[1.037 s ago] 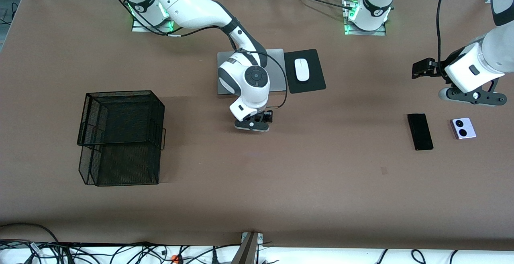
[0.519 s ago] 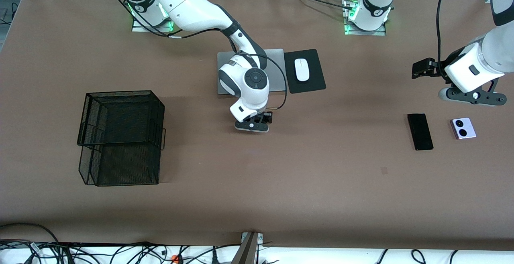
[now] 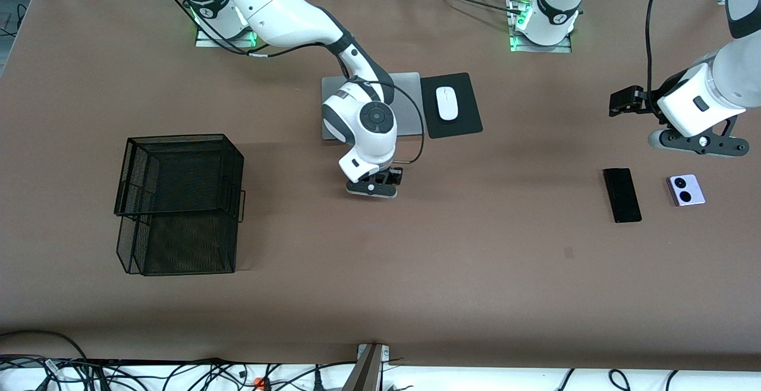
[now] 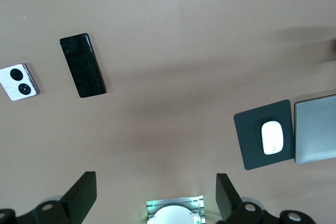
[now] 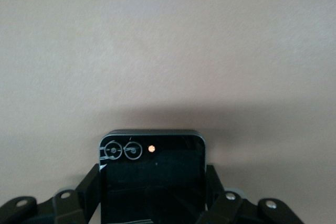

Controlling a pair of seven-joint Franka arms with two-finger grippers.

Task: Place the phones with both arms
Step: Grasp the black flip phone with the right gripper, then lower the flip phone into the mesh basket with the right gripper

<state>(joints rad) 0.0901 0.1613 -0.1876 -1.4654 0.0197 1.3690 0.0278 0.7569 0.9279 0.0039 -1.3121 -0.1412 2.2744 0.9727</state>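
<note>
**Right jaws clamped on the folded phone, basket off toward the right arm's end**

Working from the counter's [image 3: 380, 296] near edge back: the black mesh basket [image 3: 178, 204] sits toward the right arm's end, and I see nothing in it. At the left arm's end the long black phone [image 3: 622, 194] lies with its long axis running roughly near-to-far, the lavender phone [image 3: 686, 190] just beside it, closer to that end's edge.

Mid-counter, my right gripper [image 5: 153, 192] is down low, jaws closed on the sides of the small black folded phone [image 5: 152, 174], which lies flat between them. I judge the next move is a lift and carry toward the basket.

My left gripper [image 4: 155, 195] waits high, jaws spread wide and empty, with those two phones far below it.

Farthest back: laptop [image 3: 410, 103] and mouse [image 3: 446, 103] on its pad.
</note>
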